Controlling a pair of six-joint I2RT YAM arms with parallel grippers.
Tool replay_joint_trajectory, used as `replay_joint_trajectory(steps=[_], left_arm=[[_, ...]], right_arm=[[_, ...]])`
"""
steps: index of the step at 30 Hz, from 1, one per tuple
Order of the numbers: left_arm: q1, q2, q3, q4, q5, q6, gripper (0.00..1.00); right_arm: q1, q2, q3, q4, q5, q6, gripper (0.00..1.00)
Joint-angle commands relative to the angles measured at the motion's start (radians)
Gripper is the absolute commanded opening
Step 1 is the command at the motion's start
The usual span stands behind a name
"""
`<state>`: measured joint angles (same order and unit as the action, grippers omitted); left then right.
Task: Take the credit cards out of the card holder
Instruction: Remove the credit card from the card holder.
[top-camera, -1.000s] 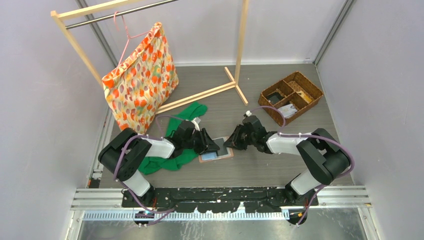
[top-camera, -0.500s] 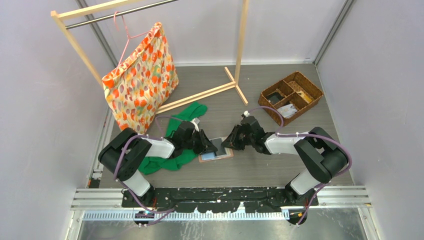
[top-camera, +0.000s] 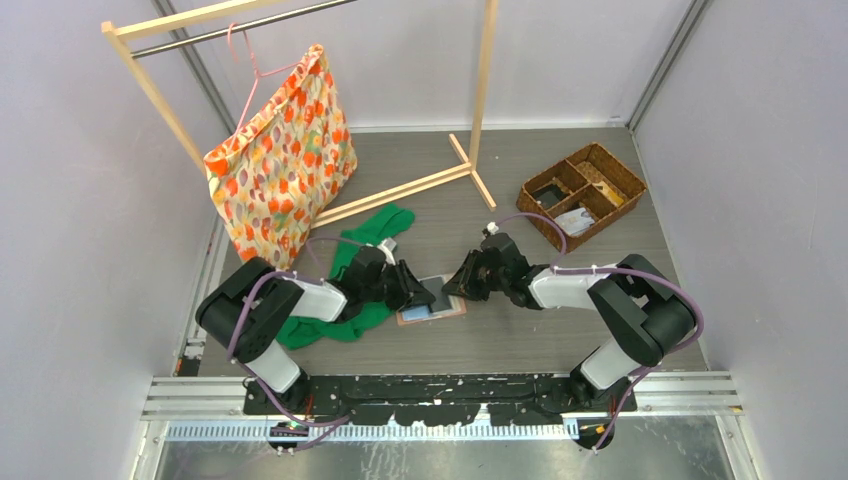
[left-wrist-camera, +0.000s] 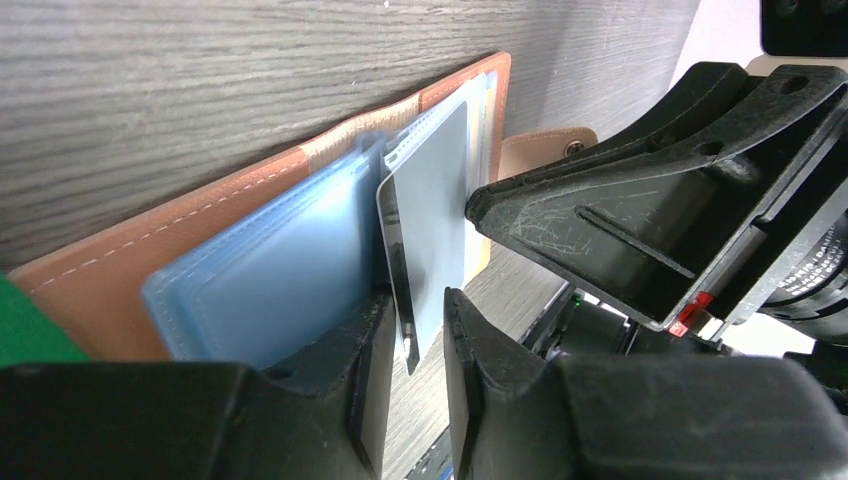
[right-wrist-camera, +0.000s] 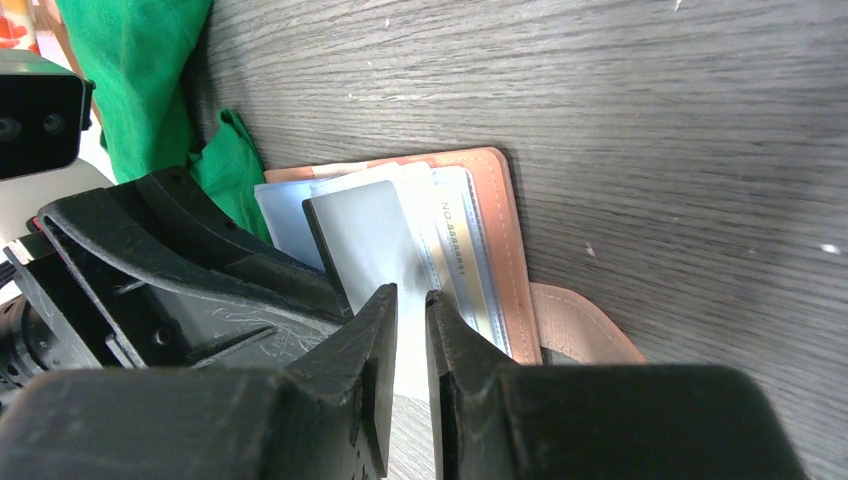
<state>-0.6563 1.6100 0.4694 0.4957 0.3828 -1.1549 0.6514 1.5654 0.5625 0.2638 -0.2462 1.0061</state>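
Note:
The card holder lies open on the table, salmon leather outside and pale blue pockets inside, its snap tab sticking out. A grey credit card juts from a pocket, tilted up on edge. My left gripper is open by a narrow gap. The card's corner sits between its fingers, with daylight on one side. My right gripper faces it, jaws a narrow slit apart, tips over the holder's pale inner leaf. Another card shows inside a clear sleeve.
A green cloth lies under the left arm, just left of the holder. A brown wicker basket with compartments stands at the back right. A wooden rack with a patterned bag fills the back left.
The left jaws closed in on the card, then eased apart a little. The left gripper slid slightly left. The right gripper edged a little toward the holder and then stayed.

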Motion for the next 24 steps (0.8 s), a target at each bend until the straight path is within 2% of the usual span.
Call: replay_joint_trajectory(steps=[1,6,9,11,17,24], left_arm=[[0.002,-0.007,-0.052,0.112,-0.020,-0.036,0.26],[0.004,0.009,-0.071,0.168,-0.015,-0.057,0.26],[0.004,0.011,-0.084,0.196,-0.010,-0.064,0.33],[0.004,0.007,-0.098,0.220,-0.015,-0.074,0.33],[0.003,0.000,-0.137,0.283,-0.025,-0.101,0.21],[0.003,-0.006,-0.152,0.294,-0.028,-0.106,0.11]], right_arm=[[0.014,0.025,-0.019,-0.038,0.025,-0.005,0.22],[0.013,0.027,-0.021,-0.037,0.025,-0.004,0.22],[0.014,0.029,-0.023,-0.037,0.025,-0.004,0.22],[0.014,0.031,-0.023,-0.037,0.025,-0.002,0.22],[0.014,0.037,-0.020,-0.034,0.024,0.000,0.22],[0.013,0.053,-0.016,-0.031,0.021,0.002,0.22]])
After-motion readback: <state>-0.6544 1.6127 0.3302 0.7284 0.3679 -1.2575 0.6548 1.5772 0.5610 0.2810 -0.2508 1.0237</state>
